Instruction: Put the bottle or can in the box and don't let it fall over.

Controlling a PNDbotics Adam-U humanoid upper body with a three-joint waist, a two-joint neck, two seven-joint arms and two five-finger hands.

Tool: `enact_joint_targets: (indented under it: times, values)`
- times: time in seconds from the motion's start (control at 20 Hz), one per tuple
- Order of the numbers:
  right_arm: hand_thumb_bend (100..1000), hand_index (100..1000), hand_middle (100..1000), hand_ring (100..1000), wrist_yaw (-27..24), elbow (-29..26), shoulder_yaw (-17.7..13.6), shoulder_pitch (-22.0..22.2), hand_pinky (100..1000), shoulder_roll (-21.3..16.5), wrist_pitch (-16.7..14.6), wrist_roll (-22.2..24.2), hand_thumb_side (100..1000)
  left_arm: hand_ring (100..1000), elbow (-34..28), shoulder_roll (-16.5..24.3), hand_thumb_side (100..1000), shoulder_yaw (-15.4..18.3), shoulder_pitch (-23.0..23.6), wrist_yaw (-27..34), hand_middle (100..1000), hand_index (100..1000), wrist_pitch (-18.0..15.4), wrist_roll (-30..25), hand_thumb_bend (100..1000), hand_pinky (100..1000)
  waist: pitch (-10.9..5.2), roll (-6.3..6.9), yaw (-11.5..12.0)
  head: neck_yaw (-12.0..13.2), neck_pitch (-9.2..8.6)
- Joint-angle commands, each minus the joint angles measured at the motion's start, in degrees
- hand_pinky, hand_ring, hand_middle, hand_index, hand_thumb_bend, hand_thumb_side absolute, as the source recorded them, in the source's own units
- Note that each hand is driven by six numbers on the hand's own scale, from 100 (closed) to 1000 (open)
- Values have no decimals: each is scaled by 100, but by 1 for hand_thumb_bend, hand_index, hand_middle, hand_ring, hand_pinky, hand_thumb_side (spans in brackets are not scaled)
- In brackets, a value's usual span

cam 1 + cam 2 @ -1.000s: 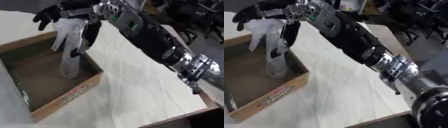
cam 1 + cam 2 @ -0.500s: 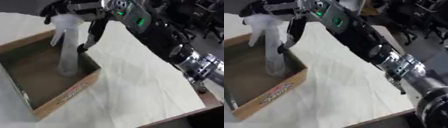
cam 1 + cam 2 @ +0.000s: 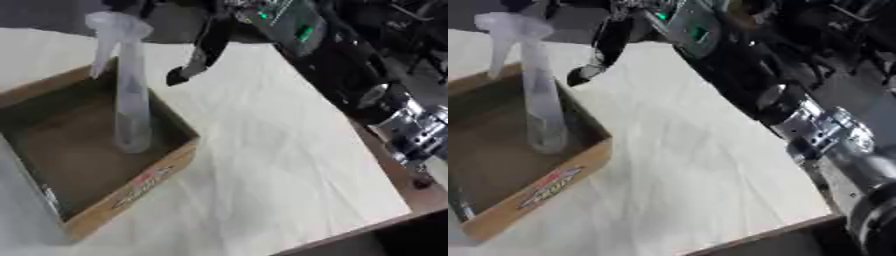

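Note:
A clear spray bottle [image 3: 129, 95] with a pale trigger head stands upright inside the shallow brown cardboard box [image 3: 166, 170], near its far right wall. My right hand [image 3: 203, 50] hangs above and to the right of the bottle, apart from it, its black fingers straight and pointing mostly sideways. Its upper part is cut off by the top edge. The right arm [image 3: 350, 80] stretches in from the lower right. My left hand shows in neither view.
The box sits at the left of a table under a cream cloth [image 3: 271, 165]. The table's edge [image 3: 385, 220] runs along the lower right. Dark chairs and clutter [image 3: 842, 40] stand beyond the table at the upper right.
My right hand has let go of the bottle and lifted up and to the right. The bottle stays upright in the box.

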Motion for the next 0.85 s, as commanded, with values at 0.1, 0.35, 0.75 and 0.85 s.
enact_joint_targets:
  times: [0.1,0.35,0.75,0.85]
  values:
    - [384,916,941,983,-631,-10,-507,357,839,-639,161,-838,232,416,-118,106,743,97,59,-53,668,813,-21,71,109,657,-168,139,-147,193,34]
    - [254,890,915,965,-1676,-341,-1099,1264,844,-1220,356,-1692,235,412,-118,73,744,126,172,-76,668,813,-37,131,107,656,-198,297,-429,635,24]
    - [100,892,920,959,-3123,-1306,-2015,2768,857,-1352,318,-2703,283,411,-118,65,741,161,313,-111,668,813,-142,185,100,656,-195,576,-939,1384,-10]
    - [100,894,924,961,-3201,-1648,-2204,3142,860,-1238,255,-2932,249,410,-118,56,741,175,350,-116,668,813,-164,214,100,655,-195,638,-1064,1628,-16]
